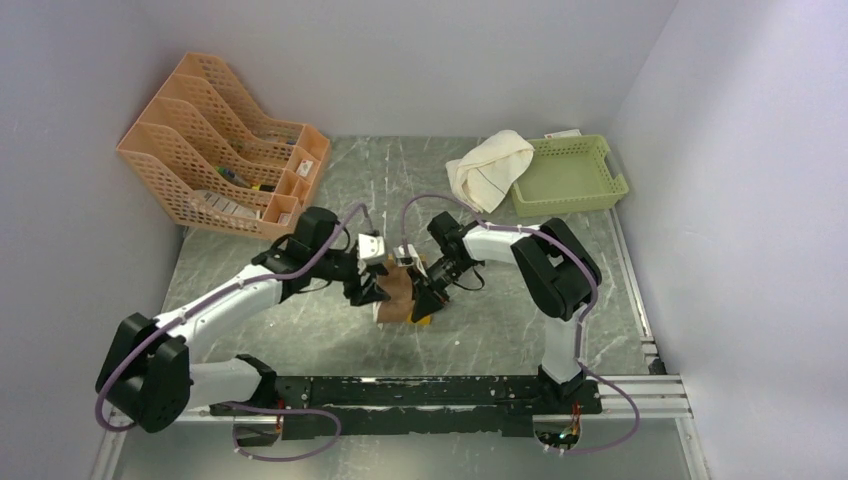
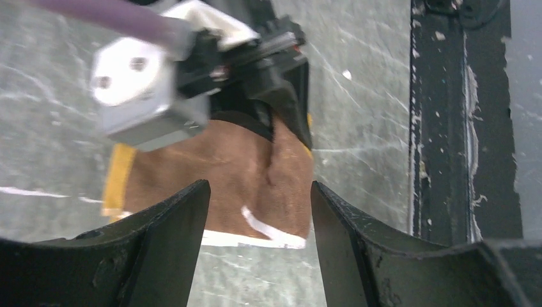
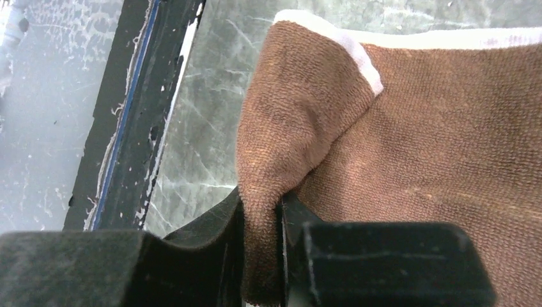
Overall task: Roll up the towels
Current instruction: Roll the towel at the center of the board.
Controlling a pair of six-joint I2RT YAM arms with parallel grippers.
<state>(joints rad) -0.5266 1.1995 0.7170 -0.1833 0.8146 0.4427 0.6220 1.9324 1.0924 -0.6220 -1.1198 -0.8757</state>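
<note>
Right now, at the centre of the frame, the mustard-and-brown terry towel (image 1: 398, 302) lies on the grey marbled table (image 1: 300, 330) — the right gripper (image 3: 261, 249) pinches a raised fold of it, while the left gripper (image 2: 259, 188) hangs above, fingers spread, gripping nothing. Upper right, the plain cream-white towel (image 1: 488, 168) slumps against a green plastic basket (image 1: 568, 203).

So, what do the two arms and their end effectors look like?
Both the left arm and the right arm have white shells and black joints. A purple cable runs along each. The left end effector and right end effector each have two black, wedge-shaped fingers. A silver-grey block sits on the right wrist.
</note>
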